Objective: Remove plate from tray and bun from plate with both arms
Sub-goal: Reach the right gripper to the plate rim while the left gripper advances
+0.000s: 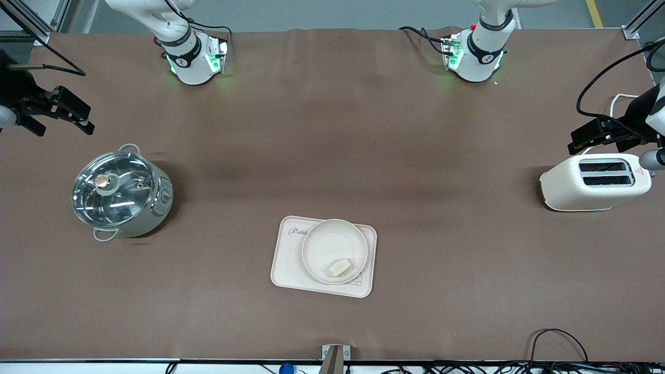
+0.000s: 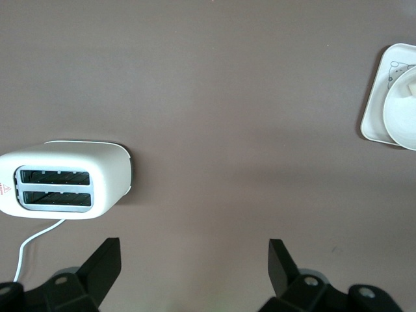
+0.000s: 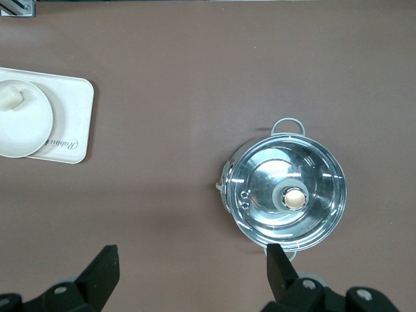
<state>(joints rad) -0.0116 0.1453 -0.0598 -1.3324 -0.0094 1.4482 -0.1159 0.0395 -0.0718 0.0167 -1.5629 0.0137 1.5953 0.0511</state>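
The round cream plate [image 1: 327,243] sits on the rectangular cream tray [image 1: 284,262] in the middle of the table, near the front camera. The small pale bun [image 1: 338,267] lies in the plate, by its nearer rim. My right gripper [image 1: 62,126] is open and empty, up over the right arm's end of the table. My left gripper [image 1: 587,143] is open and empty, up beside the toaster [image 1: 595,183]. The right wrist view shows its open gripper [image 3: 192,263], the plate [image 3: 26,130] and the bun [image 3: 10,97]. The left wrist view shows its open gripper [image 2: 195,260] and the plate's edge [image 2: 402,120].
A steel pot with a glass lid [image 1: 120,193] stands toward the right arm's end and shows in the right wrist view [image 3: 286,195]. The cream two-slot toaster stands at the left arm's end and shows in the left wrist view [image 2: 65,188]. Cables lie along the table's near edge.
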